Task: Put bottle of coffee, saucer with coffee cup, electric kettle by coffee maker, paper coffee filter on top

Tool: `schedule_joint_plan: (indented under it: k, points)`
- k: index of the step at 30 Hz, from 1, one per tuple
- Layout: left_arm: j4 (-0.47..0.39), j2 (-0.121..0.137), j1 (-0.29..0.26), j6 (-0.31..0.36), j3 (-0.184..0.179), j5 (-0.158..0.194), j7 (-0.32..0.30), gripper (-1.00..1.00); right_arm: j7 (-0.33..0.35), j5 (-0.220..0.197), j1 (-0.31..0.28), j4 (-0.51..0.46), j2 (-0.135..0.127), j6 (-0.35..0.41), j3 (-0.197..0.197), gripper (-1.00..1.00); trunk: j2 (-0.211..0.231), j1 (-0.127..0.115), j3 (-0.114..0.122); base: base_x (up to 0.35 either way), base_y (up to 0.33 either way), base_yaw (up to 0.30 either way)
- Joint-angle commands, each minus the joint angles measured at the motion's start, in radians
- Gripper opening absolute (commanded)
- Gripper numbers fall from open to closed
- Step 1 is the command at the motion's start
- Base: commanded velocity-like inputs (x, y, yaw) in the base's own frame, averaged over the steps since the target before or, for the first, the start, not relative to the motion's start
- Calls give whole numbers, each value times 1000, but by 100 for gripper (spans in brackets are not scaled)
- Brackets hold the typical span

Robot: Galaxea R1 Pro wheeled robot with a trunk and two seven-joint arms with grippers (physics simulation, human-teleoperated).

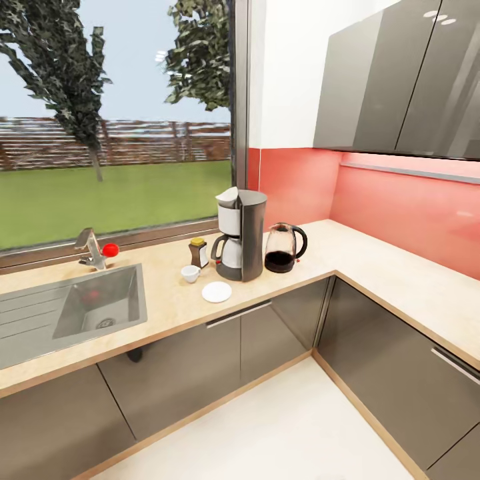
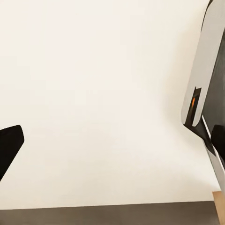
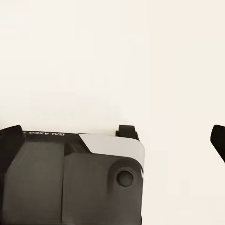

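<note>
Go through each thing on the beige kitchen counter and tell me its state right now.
Tall grey-and-white coffee maker: upright, paper filter on top.
Yellow-lidded coffee jar: upright, lid on.
Small white cup: upright on counter, off saucer.
Flat white saucer: bare.
Rounded glass kettle: upright, dark contents.

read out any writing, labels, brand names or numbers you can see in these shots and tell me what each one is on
"GALAXEA": printed on the dark robot housing in the right wrist view, upside down and cut off after those letters.
Label on the bottle of coffee: too small and blurred to read.
Coffee maker, electric kettle, coffee cup: no readable text.
</note>
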Motion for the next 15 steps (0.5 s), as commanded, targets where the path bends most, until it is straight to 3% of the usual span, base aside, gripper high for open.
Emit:
schedule_joint_plan:
  k: [1, 8, 15]
  points:
    - [-2, 0, 0, -1, 6, 2, 0, 100, -3, -3, 0, -2, 0, 7, 7, 100, -2, 1, -2, 0, 0, 0]
    - [-2, -1, -8, -2, 9, 9, 1, 100, -1, -5, 0, -2, 4, 18, 7, 100, -2, 1, -2, 0, 0, 5]
    - [-5, -7, -8, -2, 10, 11, 1, 100, -1, -3, 0, -1, -1, 18, 7, 100, -2, 1, -2, 0, 0, 208]
